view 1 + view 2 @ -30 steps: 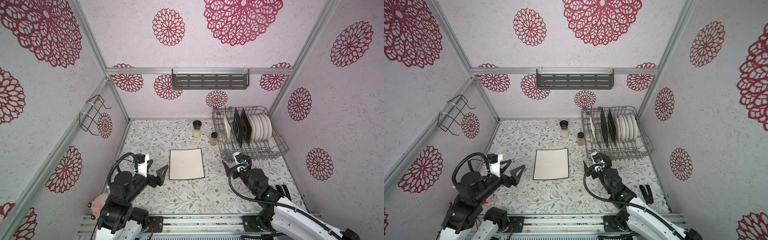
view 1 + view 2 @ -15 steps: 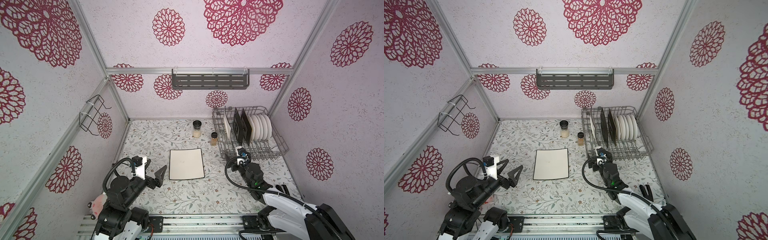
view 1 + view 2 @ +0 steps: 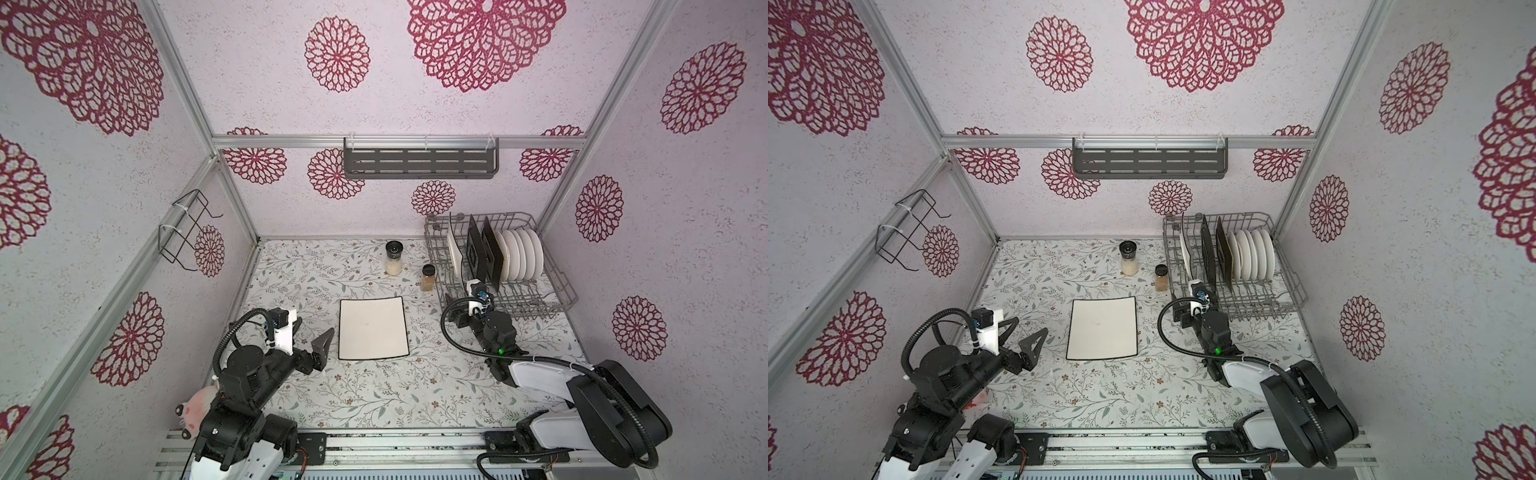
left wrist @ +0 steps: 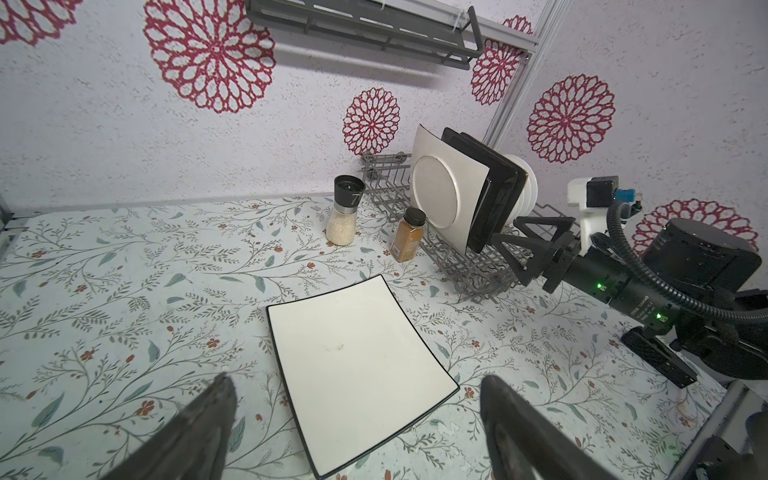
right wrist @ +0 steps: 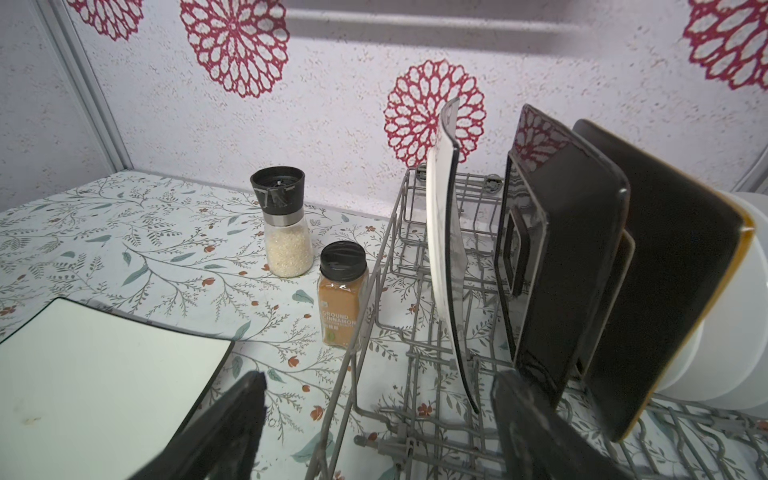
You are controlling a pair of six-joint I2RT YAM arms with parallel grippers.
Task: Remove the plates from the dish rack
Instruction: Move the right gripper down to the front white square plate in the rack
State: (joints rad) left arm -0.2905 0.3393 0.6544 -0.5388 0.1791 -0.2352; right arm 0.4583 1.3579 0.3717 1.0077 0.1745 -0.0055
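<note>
two robot arms reach over a floral tabletop (image 3: 374,395). the left end effector (image 3: 1020,333) has its fingers spread wide, with nothing gripped. just ahead of its fingertips a flat cream plate (image 3: 372,328) with a thin dark rim lies face up on the tabletop, untouched.

the right end effector (image 5: 378,395) is at the near corner of a grey wire dish rack (image 3: 557,291), which stretches ahead of it and off to its right. its fingers are also spread wide and pinch nothing. in the right wrist view, one finger is outside the rack's side wall and the other is inside, close under the nearest dark plate. between the two fingers, straight ahead, an upright cream plate (image 3: 455,253) stands on edge in the rack.

to the right of that plate, two black square plates (image 3: 476,253) lean in the tines. past them is a row of round white plates (image 3: 523,257), also on edge.

ahead and to the left of the right end effector, a ground cinnamon jar (image 3: 428,277) stands on the tabletop just outside the rack wall. a grinder (image 3: 393,259) holding white grains stands a little beyond it.
</note>
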